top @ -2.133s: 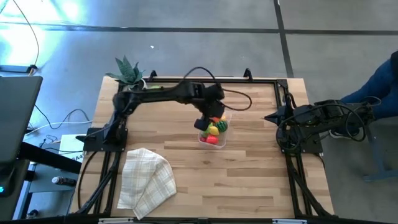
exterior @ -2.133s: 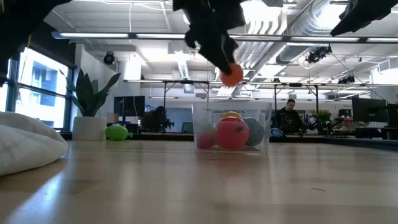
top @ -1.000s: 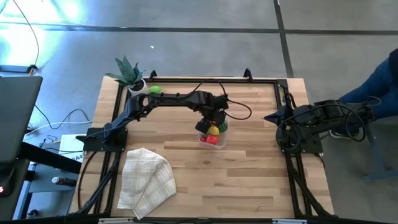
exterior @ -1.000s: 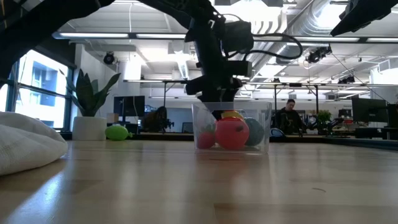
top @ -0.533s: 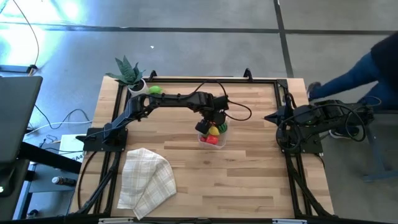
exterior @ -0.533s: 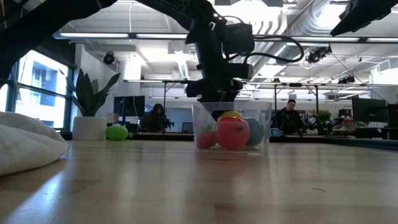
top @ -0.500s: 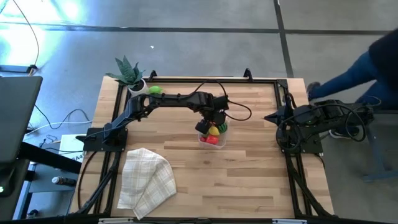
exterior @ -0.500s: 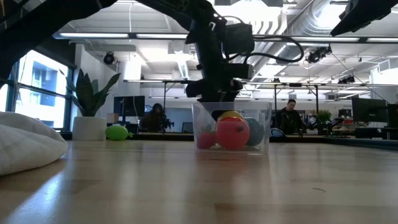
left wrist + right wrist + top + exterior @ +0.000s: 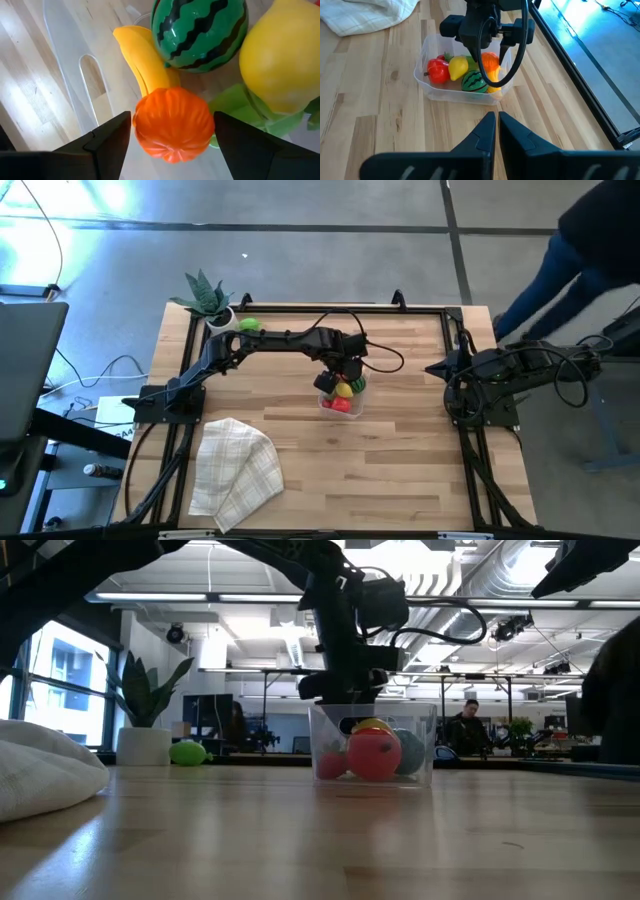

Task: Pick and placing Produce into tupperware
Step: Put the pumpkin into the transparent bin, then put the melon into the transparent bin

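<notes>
Left gripper reaches down into the tupperware at table center. Left wrist view: fingers spread either side of the orange pumpkin-like piece, narrow gaps on both sides, so jaws parted and not clamping it. This view shows the banana under it, the watermelon beyond and a yellow lemon-like piece beside.

High view: the arm hides most of the tub; yellow, a red piece and the watermelon show. Light green piece sits alone at the far left, next to the potted plant, well apart from the tub. Checked cloth near left.

Low view: tub from the side, red ball-like fruit pressed against the near wall, gripper body dipping into the rim.

Right gripper parked at the right table edge, fingers pressed together, nothing held. Its wrist view shows the tub's whole contents in a row, including a red pepper. A person in dark clothes stands beyond the right edge.
</notes>
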Robot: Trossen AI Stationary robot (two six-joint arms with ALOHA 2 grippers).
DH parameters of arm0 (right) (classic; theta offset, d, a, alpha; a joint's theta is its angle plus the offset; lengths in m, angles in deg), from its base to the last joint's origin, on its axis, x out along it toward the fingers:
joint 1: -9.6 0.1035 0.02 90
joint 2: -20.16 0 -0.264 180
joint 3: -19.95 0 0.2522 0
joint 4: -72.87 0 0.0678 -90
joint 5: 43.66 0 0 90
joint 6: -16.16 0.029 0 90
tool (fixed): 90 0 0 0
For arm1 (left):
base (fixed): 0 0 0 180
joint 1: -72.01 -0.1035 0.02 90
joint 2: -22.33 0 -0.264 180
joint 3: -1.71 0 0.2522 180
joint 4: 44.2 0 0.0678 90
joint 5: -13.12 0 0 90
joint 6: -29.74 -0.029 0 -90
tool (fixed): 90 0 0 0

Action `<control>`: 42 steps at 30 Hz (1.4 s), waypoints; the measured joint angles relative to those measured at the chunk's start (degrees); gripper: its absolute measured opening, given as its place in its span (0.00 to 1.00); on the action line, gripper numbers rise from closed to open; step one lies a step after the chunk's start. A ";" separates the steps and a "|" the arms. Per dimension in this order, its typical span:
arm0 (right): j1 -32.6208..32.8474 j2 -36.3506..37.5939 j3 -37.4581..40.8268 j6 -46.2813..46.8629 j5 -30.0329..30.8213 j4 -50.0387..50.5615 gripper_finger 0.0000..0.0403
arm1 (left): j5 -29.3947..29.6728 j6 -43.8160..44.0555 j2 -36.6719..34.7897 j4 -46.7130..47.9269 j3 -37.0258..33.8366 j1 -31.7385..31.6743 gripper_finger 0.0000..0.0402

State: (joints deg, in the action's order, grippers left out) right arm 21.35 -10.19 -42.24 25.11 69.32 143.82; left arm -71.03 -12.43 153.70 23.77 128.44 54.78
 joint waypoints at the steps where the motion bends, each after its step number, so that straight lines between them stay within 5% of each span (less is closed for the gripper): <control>1: 0.00 0.00 0.00 -0.02 0.00 0.00 0.03 | 0.00 0.13 0.00 0.00 0.00 0.00 0.68; 23: 0.00 0.00 0.00 0.00 -0.02 0.00 0.03 | 1.54 0.70 0.00 10.51 12.33 0.00 0.68; 42: -0.01 0.00 0.00 0.00 0.00 0.00 0.03 | -1.31 -2.47 0.02 21.27 11.81 0.39 0.64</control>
State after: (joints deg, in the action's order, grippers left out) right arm 21.34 -10.19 -42.24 25.11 69.32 143.82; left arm -72.34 -14.91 153.72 45.04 140.24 55.17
